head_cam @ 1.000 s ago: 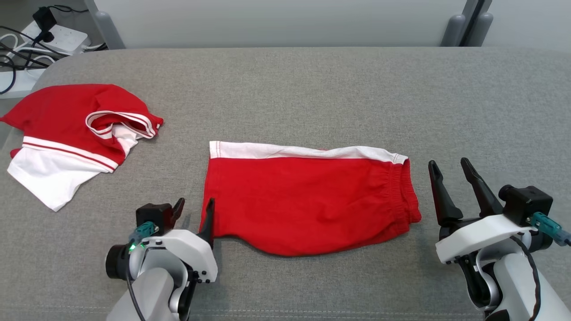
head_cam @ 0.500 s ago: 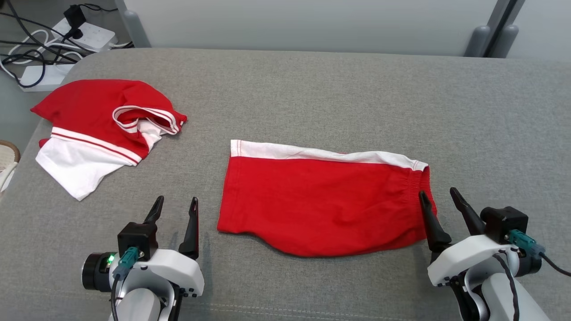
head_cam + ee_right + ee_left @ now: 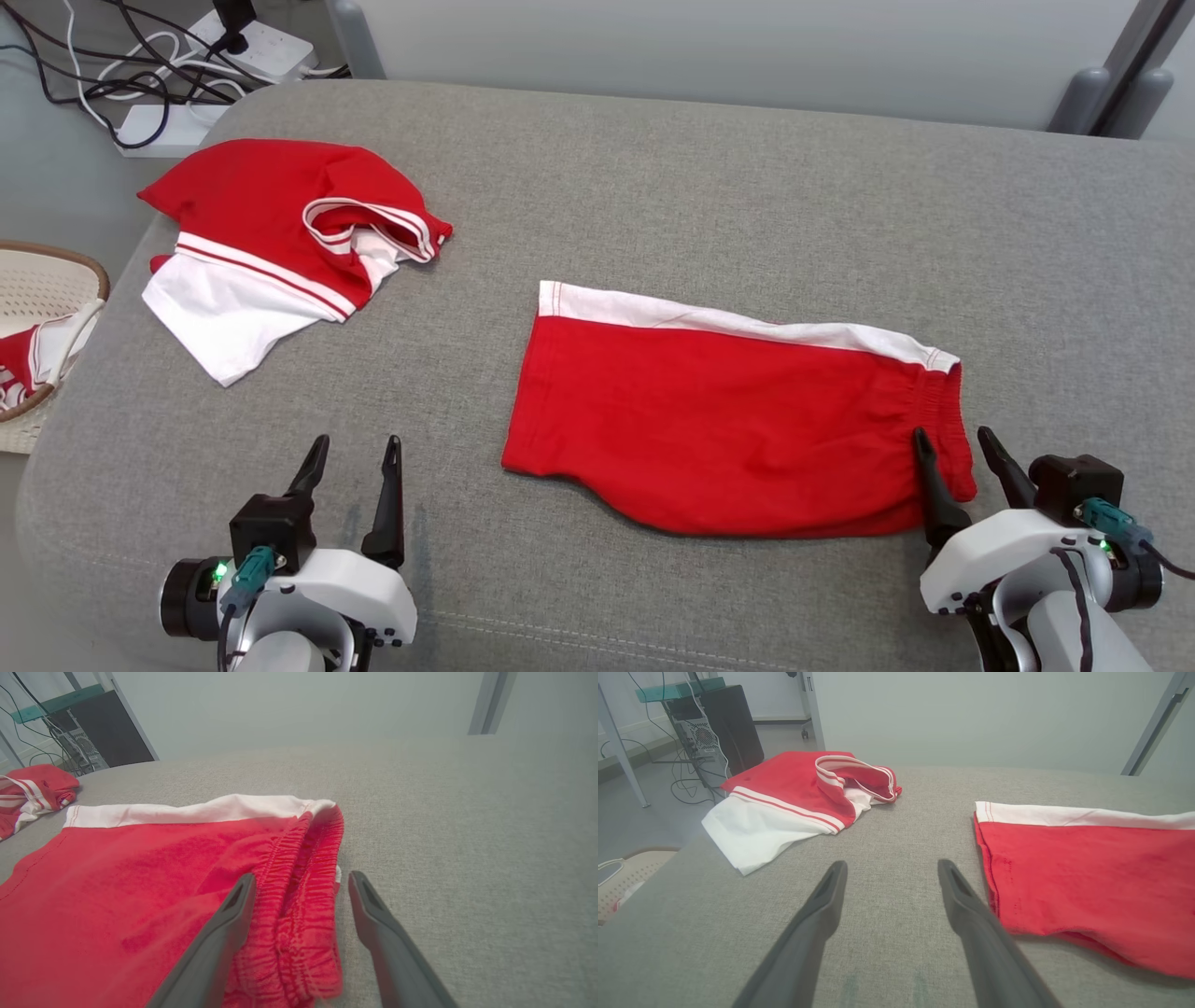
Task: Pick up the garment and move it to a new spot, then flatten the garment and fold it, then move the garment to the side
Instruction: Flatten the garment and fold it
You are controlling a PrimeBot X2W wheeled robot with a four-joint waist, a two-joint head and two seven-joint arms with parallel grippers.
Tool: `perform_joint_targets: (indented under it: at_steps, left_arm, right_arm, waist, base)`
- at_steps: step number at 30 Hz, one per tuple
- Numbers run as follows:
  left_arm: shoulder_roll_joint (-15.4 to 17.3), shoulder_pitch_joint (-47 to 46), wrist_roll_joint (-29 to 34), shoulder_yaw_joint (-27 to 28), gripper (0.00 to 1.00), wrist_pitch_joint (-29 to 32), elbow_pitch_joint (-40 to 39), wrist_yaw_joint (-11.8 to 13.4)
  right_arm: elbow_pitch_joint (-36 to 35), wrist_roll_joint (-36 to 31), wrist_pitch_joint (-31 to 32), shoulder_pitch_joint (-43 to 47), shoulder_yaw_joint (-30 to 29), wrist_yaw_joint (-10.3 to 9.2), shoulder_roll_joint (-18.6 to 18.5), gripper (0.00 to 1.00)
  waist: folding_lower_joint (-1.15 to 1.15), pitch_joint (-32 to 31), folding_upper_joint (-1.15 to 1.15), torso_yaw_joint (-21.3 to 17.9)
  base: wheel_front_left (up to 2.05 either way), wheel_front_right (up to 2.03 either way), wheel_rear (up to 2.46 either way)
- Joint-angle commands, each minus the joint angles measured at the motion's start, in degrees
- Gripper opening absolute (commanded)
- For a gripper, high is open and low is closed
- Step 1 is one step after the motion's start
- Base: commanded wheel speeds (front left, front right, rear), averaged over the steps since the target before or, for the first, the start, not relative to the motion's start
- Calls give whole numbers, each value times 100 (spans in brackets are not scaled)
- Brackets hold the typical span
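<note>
Grey surface [image 3: 747,187] holds red shorts [image 3: 728,420], the right end effector [image 3: 952,439] open around their waistband, the left end effector [image 3: 358,441] open nearby.

I see a grey fabric-covered surface [image 3: 709,187]: folded red shorts [image 3: 709,429] lie mid-surface, with a crumpled red-and-white garment [image 3: 280,233] at far left.

Two garments [image 3: 728,420] [image 3: 280,215] on cushion [image 3: 653,187], one basket [image 3: 65,254]
</note>
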Motion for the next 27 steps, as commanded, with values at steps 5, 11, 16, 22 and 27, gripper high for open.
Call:
perform_joint_targets:
  at_steps: [5, 11, 16, 22, 27]
  left_arm:
    - [-27, -50, 145, 339, 100, -59, -92, -107]
    - [-113, -121, 247, 413, 100, -59, -42, -218]
    - [-166, -189, 314, 468, 100, -59, -5, -307]
    - [-211, -246, 414, 498, 100, -59, 52, -381]
    - [-233, -266, 478, 536, 100, -59, 97, -437]
  right_arm:
    - [134, 115, -60, -145, -136, 8, 115, 100]
    - [607, 687, -60, -293, -268, 8, 181, 100]
    - [929, 1297, -58, -488, 56, 8, 205, 100]
    - [1005, 2101, 113, -598, 691, 8, 210, 100]
    - [1093, 2521, 201, -630, 1073, 8, 102, 100]
  waist:
    - [0, 55, 0, 23]
    - [0, 148, 0, 15]
    - [0, 240, 0, 24]
    - [0, 295, 0, 86]
    - [0, 280, 0, 145]
  base:
    - [0, 0, 0]
    - [0, 0, 0]
    - [0, 0, 0]
    - [0, 0, 0]
    - [0, 0, 0]
